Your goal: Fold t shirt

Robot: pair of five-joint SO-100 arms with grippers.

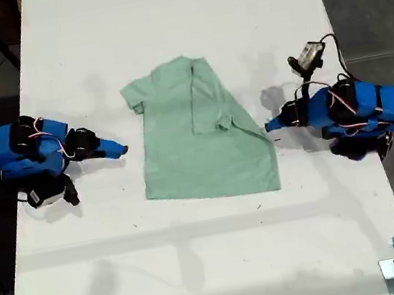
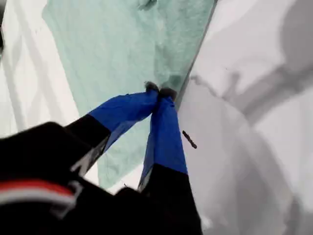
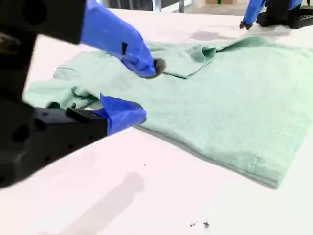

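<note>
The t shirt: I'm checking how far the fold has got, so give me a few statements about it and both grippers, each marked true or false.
1. One side of the t shirt is folded over onto its body. True.
2. My second gripper is shut. False: its jaws stand apart, facing the shirt.
3. My first gripper has its jaws together at the shirt's edge. True.
4. The shirt hangs off the table. False: it lies wholly on the white top.
5. Both sleeves are spread out flat. False: only the sleeve on the exterior view's left sticks out.
</note>
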